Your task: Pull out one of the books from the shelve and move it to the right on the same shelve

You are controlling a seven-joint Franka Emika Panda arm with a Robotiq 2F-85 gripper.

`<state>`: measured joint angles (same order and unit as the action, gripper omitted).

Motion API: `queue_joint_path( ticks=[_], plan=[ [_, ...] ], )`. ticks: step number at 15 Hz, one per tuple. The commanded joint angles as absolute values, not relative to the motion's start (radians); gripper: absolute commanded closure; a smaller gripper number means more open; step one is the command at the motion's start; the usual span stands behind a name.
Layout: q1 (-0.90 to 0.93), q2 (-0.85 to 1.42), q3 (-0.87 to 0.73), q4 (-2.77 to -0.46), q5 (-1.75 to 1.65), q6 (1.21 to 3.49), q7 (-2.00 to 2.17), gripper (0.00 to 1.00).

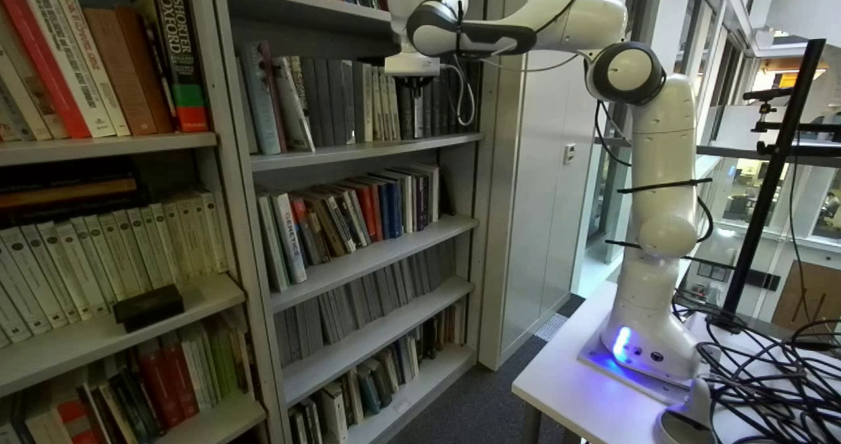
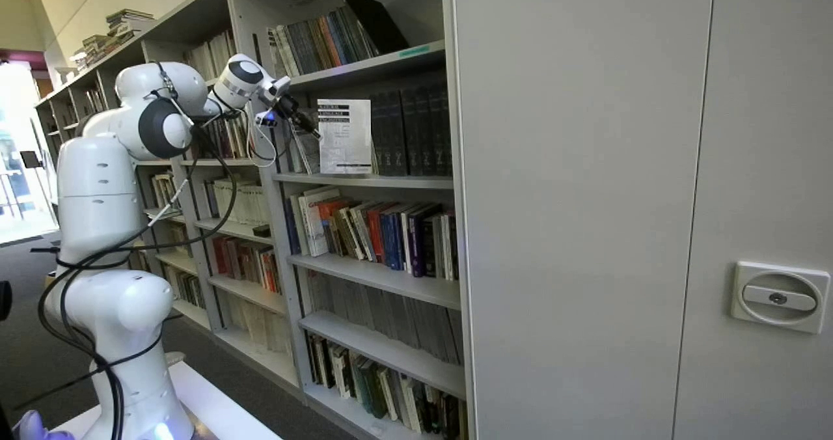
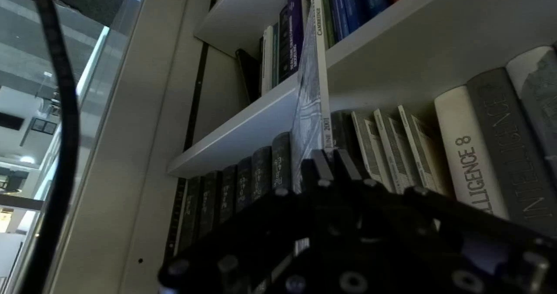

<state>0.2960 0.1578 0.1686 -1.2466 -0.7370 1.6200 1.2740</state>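
Pincer (image 3: 334,163) tight on thin book (image 3: 311,98)

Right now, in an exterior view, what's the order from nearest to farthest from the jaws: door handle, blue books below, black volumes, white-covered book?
1. White-covered book: held by the jaws.
2. Black volumes: just right of that book, on the shelf.
3. Blue books: one level down, mid-row.
4. Door handle: far right, on the grey cabinet.

White, rounded robot arm (image 1: 665,119) with dark joint rings (image 2: 150,127), strapped black cables (image 2: 118,398), a blue-lit base (image 1: 654,339), and a black, screw-studded gripper (image 3: 334,163).
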Motion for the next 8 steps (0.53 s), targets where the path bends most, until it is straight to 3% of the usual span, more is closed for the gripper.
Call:
queue_joint_path(
  ticks=[1, 8],
  plan=[
    [0.295, 0.192, 0.164, -1.206, -0.788, 1.674, 1.241, 0.98],
    [0.298, 0.198, 0.17, -1.207, -0.807, 1.732, 1.2, 0.98]
  ],
)
